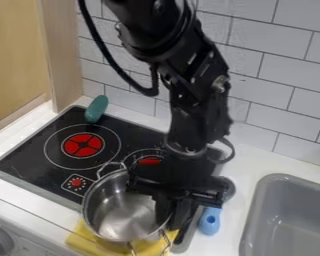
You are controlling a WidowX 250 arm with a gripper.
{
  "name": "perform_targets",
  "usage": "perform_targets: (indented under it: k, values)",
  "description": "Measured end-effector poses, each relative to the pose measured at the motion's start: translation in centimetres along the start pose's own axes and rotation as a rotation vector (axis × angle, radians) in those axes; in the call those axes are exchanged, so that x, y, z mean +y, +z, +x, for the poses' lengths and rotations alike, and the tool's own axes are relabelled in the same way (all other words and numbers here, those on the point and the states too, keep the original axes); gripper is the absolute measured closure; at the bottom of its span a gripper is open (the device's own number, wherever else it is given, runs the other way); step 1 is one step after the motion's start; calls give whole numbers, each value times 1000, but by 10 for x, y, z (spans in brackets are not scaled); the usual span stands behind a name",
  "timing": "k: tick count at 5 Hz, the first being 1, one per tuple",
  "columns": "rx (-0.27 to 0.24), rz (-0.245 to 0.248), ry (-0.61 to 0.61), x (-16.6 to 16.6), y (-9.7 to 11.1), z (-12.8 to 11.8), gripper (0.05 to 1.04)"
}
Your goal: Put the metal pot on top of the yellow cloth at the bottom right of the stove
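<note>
Placing step, seemingly: end effector (171,223) grips pot (117,212) by right rim; pot over cloth (81,239), bottom right of stove (36,147). Next: settle pot flat, then release.

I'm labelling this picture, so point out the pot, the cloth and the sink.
Pot (119,212): camera view, on its inside.
Cloth (86,241): camera view, on its left part.
Sink (289,220): camera view, on its inside.

The one camera looks down at a slant from the counter's (248,172) front side, facing the tiled wall (289,72) across the top, close enough that the right edge crops the sink (283,178).
</note>
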State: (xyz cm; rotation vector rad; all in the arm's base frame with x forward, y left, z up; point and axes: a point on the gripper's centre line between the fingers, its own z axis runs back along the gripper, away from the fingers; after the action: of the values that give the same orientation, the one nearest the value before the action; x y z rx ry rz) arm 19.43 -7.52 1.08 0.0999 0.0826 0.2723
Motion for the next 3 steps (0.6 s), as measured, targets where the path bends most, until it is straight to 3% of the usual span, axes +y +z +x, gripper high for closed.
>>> perform_targets:
  k: [1,2,3]
  values:
    - [25,-55,-43,-5,-1,-3,810]
    - [21,-125,-106,-1,6,0,523]
    - [-10,-149,-112,4,22,2,218]
